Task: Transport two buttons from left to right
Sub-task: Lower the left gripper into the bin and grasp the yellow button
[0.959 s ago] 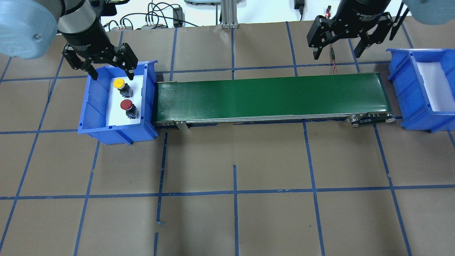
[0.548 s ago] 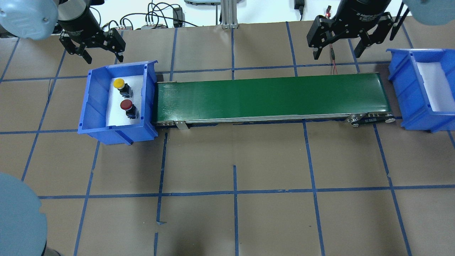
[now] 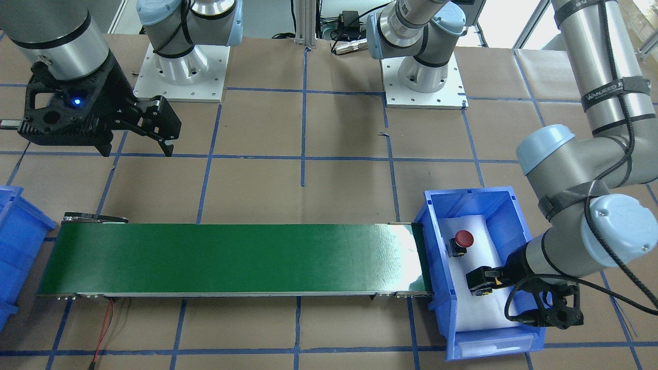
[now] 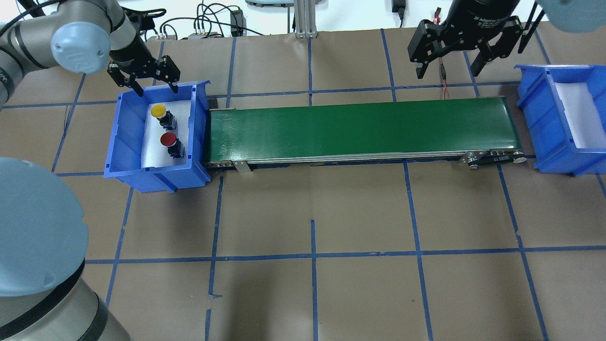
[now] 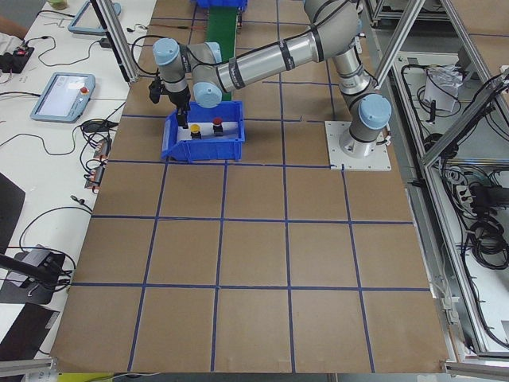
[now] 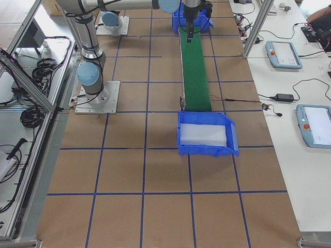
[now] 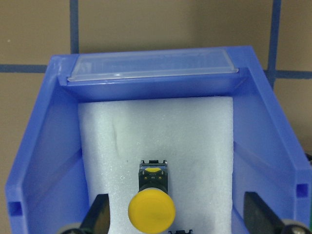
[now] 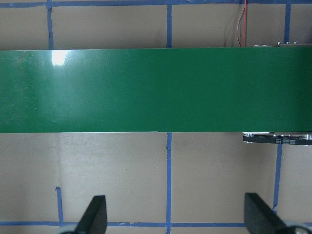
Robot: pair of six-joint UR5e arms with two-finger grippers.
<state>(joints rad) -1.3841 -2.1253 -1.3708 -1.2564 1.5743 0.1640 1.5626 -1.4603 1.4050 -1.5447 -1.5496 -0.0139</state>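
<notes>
The yellow button (image 4: 158,111) and the red button (image 4: 168,139) stand upright on white foam in the blue left bin (image 4: 124,142). My left gripper (image 4: 156,90) is open and empty, above the bin's far end, just beyond the yellow button. In the left wrist view the yellow button (image 7: 151,210) lies between the open fingertips (image 7: 100,214), slightly left of centre. In the front view the red button (image 3: 463,238) is clear, and the yellow button (image 3: 482,281) is partly hidden by the left wrist. My right gripper (image 4: 447,72) is open and empty, above the far side of the belt's right end.
A green conveyor belt (image 4: 360,130) runs from the left bin to the blue right bin (image 4: 532,113), which holds only white foam. A red wire (image 4: 445,83) lies behind the belt. The left arm's elbow (image 4: 38,227) fills the overhead view's lower left.
My left gripper drew back beyond the bin, then came down to its far rim, staying open. The left elbow swung into the overhead view. Buttons and right arm have not moved.
</notes>
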